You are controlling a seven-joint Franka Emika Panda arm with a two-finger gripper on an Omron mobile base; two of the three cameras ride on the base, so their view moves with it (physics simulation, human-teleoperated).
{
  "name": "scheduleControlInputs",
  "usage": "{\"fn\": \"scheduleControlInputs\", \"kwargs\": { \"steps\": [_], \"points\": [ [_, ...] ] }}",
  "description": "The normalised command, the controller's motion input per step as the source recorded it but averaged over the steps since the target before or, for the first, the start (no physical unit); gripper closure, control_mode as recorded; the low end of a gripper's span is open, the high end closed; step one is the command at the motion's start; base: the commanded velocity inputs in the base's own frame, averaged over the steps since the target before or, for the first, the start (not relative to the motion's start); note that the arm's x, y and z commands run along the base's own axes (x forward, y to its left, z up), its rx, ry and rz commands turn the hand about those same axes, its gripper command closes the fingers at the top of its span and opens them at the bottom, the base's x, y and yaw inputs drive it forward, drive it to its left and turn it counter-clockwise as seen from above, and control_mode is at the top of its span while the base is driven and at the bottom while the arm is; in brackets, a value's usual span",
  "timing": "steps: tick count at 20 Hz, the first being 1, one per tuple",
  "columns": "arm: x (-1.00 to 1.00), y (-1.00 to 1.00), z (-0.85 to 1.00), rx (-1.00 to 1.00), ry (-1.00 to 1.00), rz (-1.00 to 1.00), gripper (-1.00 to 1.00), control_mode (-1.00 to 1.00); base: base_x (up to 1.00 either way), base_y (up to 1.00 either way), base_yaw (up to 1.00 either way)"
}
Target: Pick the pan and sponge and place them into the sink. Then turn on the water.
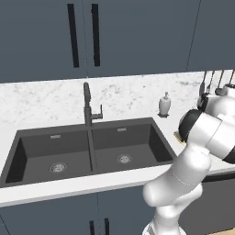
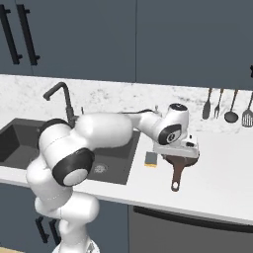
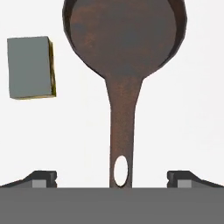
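white counter (image 2: 217, 183), marble backsplash (image 1: 41, 103), dark cabinets (image 1: 41, 36)

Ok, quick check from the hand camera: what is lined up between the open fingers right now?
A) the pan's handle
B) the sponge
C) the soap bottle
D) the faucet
A: in the hand view the pan has its long handle running down between the spread tips of the gripper, while the sponge lies off to one side on the counter.
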Motion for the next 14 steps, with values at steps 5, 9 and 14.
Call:
{"fn": "scheduleControlInputs", "kwargs": {
  "steps": [5, 9, 14],
  "points": [
    [0.16, -0.27, -0.27, -0.01, 0.01, 0.04, -1.00, -1.00, 0.00, 0.00, 0.00],
    [0.12, -0.05, -0.17, 0.01, 0.07, 0.02, -1.00, -1.00, 0.00, 0.00, 0.00],
    [0.04, -0.03, -0.36, 0.00, 0.11, 0.04, -1.00, -1.00, 0.00, 0.00, 0.00]
  ]
}}
